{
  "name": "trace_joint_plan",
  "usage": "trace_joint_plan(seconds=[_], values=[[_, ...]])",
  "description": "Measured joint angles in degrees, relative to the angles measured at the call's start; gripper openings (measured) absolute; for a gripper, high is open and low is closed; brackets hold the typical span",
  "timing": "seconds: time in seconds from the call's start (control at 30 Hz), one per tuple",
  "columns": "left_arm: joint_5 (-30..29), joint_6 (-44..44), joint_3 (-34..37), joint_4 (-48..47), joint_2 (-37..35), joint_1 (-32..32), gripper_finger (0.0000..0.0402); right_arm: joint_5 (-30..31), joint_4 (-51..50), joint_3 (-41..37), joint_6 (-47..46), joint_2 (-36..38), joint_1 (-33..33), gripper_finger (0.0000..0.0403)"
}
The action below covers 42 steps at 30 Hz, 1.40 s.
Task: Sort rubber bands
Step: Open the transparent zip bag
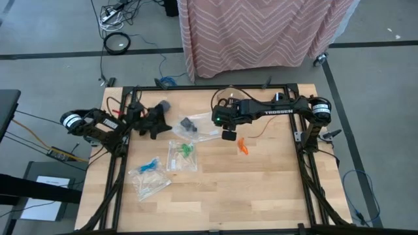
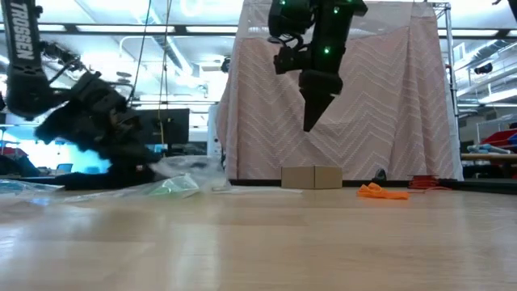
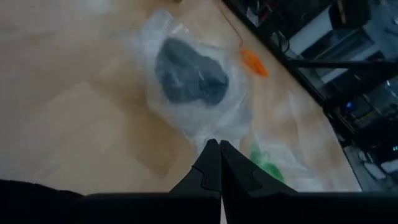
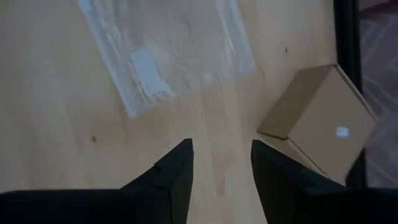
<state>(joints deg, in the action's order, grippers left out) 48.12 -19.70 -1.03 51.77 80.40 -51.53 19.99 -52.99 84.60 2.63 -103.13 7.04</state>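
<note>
One clear bag (image 1: 189, 125) holds black rubber bands (image 3: 189, 71); beside it, another bag (image 1: 182, 156) holds green bands (image 1: 187, 149). Orange bands (image 1: 243, 146) lie loose on the table (image 1: 261, 189). Left gripper (image 3: 214, 163) jaws together at the black-band bag; right gripper (image 4: 221, 163) jaws apart, empty.

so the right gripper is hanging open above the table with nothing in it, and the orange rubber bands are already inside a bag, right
Not quite. The orange rubber bands lie loose on the bare wood, outside any bag, as the high view shows. The rest holds: the right gripper hangs open above the table with nothing between its fingers.
</note>
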Motion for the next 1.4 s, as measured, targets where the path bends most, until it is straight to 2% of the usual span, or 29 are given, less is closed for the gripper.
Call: trace_joint_plan(seconds=[0.2,0.3,0.47,0.57,0.73,0.93,1.07,1.2,1.4], values=[[2.28,-3.32,0.67,1.69,0.01,-1.06,0.0,-8.58,11.48,-3.23,4.85,0.11,1.78,0.0148],[2.82,-6.01,0.44,9.96,0.02,-1.31,0.0002,-14.12,18.36,-6.13,6.07,0.11,3.12,0.015],[13.3,-12.1,-2.34,21.2,0.0,-2.26,0.0018,-19.91,23.83,-10.53,5.41,0.11,4.49,0.0151],[17.78,-13.75,-2.82,25.4,0.0,-2.9,0.0027,-19.96,23.89,-12.94,5.41,0.11,4.15,0.0151],[21.62,-10.37,-2.82,26.59,0.0,-3.23,0.003,-18.57,27.93,-14.85,7.8,0.11,1.44,0.0151],[21.59,-5.97,-2.83,28.1,0.0,-3.14,0.003,-11.92,33.23,-16.1,12.23,0.11,-2.73,0.0161],[21.15,-0.57,-2.83,29.65,0.0,-3.14,0.0032,-10.14,33.92,-16.15,12.64,0.09,-3.9,0.0173],[19.33,-1.28,-2.83,29.59,0.02,-3.16,0.004,-8.41,33.69,-16.15,12.64,0.09,-4.01,0.019],[21.65,-0.56,-2.83,26.22,0.07,-2.92,0.0069,-5.64,33.08,-16.15,12.97,0.09,-3.97,0.0228]])
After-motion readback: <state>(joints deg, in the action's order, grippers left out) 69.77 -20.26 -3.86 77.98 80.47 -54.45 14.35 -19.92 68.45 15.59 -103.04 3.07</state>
